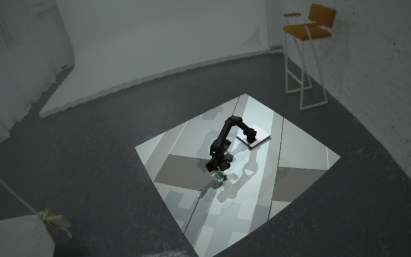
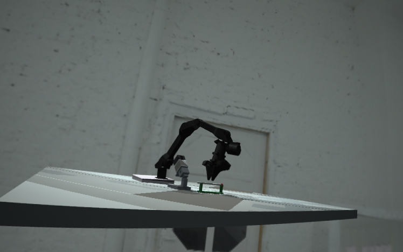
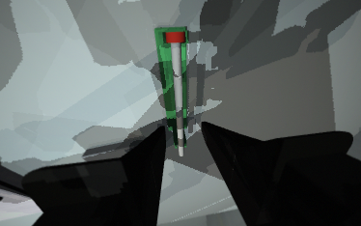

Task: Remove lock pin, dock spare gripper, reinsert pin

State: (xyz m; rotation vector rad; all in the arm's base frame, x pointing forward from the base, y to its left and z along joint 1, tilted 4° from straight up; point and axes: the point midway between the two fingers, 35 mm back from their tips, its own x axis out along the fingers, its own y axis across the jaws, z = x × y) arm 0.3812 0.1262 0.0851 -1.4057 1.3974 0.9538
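Note:
The lock pin (image 3: 178, 87) (image 2: 209, 183) is a thin white rod with a red head (image 3: 175, 37) (image 2: 221, 184). It lies along a green cradle (image 3: 166, 72) (image 2: 209, 192) (image 1: 222, 176) on the table top. My gripper (image 3: 183, 127) (image 2: 211, 178) (image 1: 213, 170) hangs a little above the pin's plain end, fingers pointing down, partly open, with nothing between them. A grey boxy part (image 2: 181, 169) sits tilted on the grey mount stand (image 2: 179, 186) just left of the cradle. I cannot tell whether it is seated in the socket.
The arm's white base plate (image 1: 260, 139) (image 2: 148, 178) lies behind the mount. The table's front edge (image 2: 178, 218) is dark and thick. A tall orange chair (image 1: 309, 30) stands on the floor far from the table.

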